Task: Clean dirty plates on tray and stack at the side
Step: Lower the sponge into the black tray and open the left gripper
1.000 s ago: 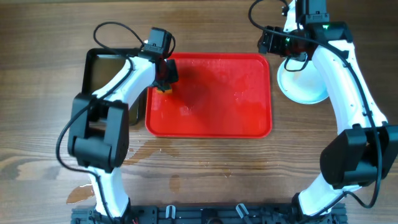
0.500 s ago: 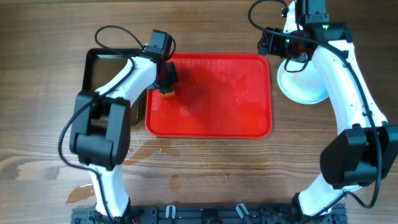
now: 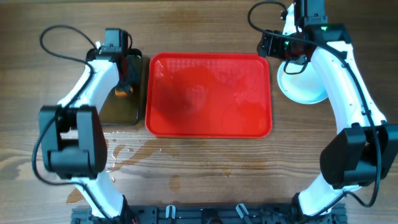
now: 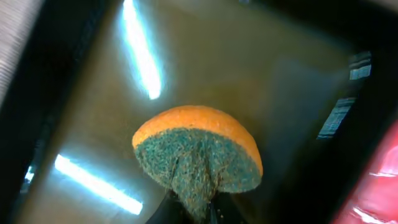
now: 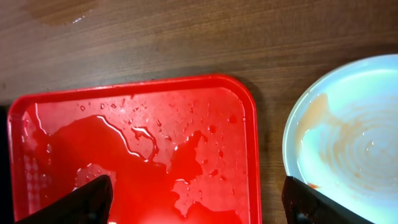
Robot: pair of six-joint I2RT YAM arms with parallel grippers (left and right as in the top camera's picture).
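Observation:
The red tray [image 3: 208, 99] lies in the middle of the table, wet and with no plates on it. It also shows in the right wrist view [image 5: 137, 149]. The plates [image 3: 306, 86] sit on the table to the right of the tray. The top one [image 5: 354, 137] bears a brown-orange smear, and I cannot tell how many are stacked. My left gripper [image 3: 124, 84] is shut on an orange and green sponge [image 4: 199, 149] above the black pan [image 3: 118, 109]. My right gripper [image 5: 199, 211] is wide open and empty over the tray's far right corner, beside the plates.
The black pan [image 4: 280, 74] holds murky liquid and lies left of the tray. Water puddles [image 3: 134, 152] spread on the wood in front of the pan and tray. Cables loop above both arms.
My left gripper has carried the sponge leftward off the tray's left end to over the black pan. The right arm has not moved.

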